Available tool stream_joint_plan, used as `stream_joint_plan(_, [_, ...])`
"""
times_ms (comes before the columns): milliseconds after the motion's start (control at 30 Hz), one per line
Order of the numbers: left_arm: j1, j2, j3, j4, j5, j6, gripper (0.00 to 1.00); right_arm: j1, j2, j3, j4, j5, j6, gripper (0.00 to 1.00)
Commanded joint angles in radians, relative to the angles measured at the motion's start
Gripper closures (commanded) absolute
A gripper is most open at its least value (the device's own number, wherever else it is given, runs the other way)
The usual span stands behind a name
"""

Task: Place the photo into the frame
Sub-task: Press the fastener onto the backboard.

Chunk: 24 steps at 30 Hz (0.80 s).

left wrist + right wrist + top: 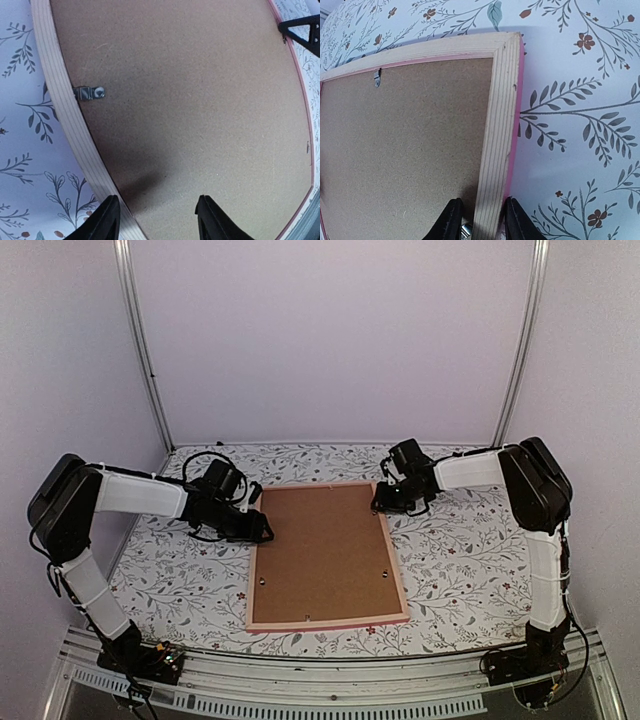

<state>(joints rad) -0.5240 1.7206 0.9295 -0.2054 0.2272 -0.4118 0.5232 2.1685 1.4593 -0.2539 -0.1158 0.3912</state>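
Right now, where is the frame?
Seen from above, the frame lies back-up in the middle of the table, between the left gripper at its left edge and the right gripper at its far right corner.

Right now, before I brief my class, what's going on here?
The pink frame lies face down on the floral table, the brown backing board filling it. The left gripper is open astride the frame's left rail. The right gripper straddles the right rail near the far corner, grip unclear. No photo is in view.
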Motion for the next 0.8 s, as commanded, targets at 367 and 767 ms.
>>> stream_joint_plan(367, [-0.004, -0.001, 0.002, -0.004, -0.032, 0.018, 0.44, -0.042, 0.006, -0.072, -0.189, -0.132, -0.174, 0.71])
stream_joint_plan(767, [0.002, 0.012, 0.002, -0.005, -0.032, 0.018, 0.44, -0.085, -0.008, -0.086, -0.205, -0.229, -0.287, 0.73])
